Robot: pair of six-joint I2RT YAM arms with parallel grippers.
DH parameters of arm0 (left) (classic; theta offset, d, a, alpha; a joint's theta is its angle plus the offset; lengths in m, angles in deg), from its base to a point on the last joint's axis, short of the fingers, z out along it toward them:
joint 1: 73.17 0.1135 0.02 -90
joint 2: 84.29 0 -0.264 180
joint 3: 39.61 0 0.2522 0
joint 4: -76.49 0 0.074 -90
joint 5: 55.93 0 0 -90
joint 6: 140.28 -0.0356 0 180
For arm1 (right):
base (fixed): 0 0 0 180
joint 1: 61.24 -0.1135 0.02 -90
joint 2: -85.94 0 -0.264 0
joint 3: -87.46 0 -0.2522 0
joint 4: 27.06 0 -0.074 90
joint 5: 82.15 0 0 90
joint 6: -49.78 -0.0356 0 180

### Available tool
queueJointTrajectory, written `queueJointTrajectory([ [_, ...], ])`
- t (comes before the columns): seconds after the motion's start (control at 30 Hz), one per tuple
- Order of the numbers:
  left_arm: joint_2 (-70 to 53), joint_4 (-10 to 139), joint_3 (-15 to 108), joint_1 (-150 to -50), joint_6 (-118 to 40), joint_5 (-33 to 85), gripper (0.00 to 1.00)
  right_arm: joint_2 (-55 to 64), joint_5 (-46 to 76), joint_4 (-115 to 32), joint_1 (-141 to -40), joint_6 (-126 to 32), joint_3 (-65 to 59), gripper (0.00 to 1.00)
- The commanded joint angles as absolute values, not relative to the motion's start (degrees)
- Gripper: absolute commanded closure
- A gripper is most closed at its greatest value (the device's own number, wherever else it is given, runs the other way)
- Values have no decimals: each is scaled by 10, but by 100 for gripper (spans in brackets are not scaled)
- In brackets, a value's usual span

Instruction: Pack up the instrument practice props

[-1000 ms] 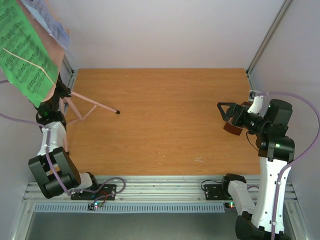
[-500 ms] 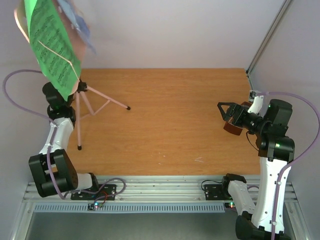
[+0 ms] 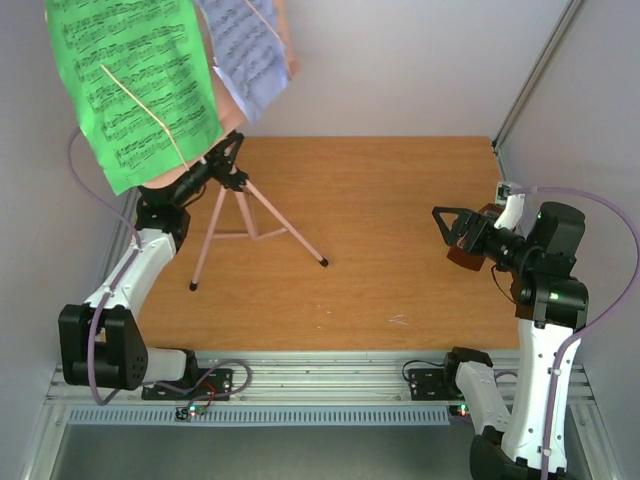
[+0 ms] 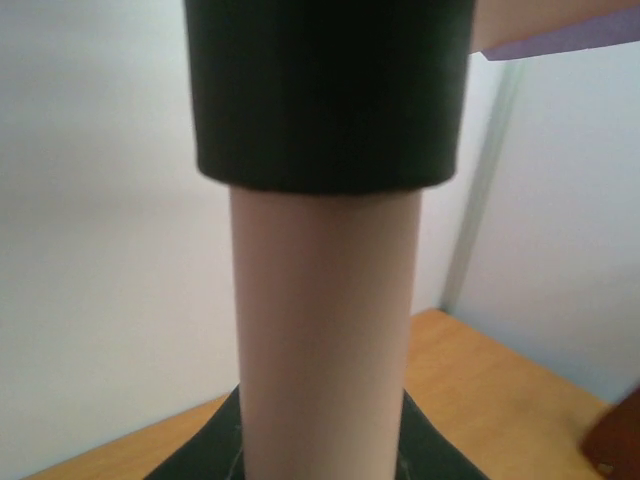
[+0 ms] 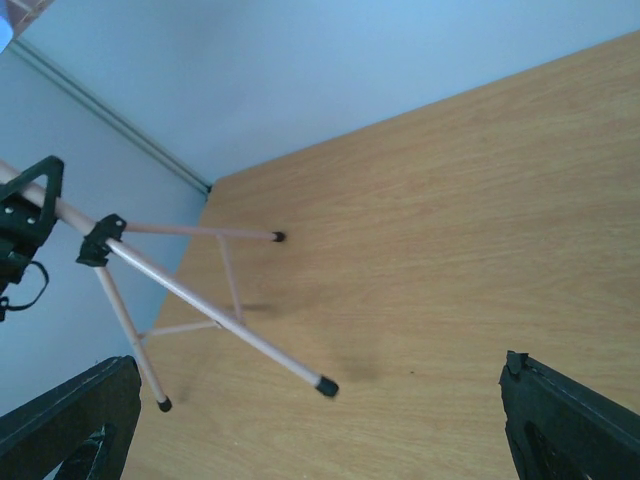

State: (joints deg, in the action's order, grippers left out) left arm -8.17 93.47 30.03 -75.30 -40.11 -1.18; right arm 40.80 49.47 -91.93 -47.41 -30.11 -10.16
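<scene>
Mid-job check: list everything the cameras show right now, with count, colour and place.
music stand: 1, pink with black joints, tilted, table's left side
green music sheet: 1, green, on the stand, top left
purple-blue music sheet: 1, light purple-blue, beside the green one
metronome: 1, reddish-brown, table's right edge, partly hidden
table: 1, wood brown, centre
left gripper: 1, black, shut on the stand's pole
right gripper: 1, black, open, over the metronome

Overhead view; wrist close-ups; shared pink stand (image 4: 325, 330)
</scene>
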Motion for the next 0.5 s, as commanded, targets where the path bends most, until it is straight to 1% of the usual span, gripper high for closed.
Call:
queueJointTrajectory([
  [0.0, -100, 1004, 367, -824, -316, -75, 100, 421, 550, -875, -473, -307, -120, 2],
  [0.23, -73, 981, 406, -920, -314, -112, 100, 435, 606, -798, -494, -330, -162, 2],
  [0.37, -63, 948, 425, -962, -334, -136, 99, 449, 586, -747, -552, -323, -203, 5],
  [0.47, -60, 947, 423, -972, -338, -166, 100, 460, 561, -702, -608, -308, -234, 6],
])
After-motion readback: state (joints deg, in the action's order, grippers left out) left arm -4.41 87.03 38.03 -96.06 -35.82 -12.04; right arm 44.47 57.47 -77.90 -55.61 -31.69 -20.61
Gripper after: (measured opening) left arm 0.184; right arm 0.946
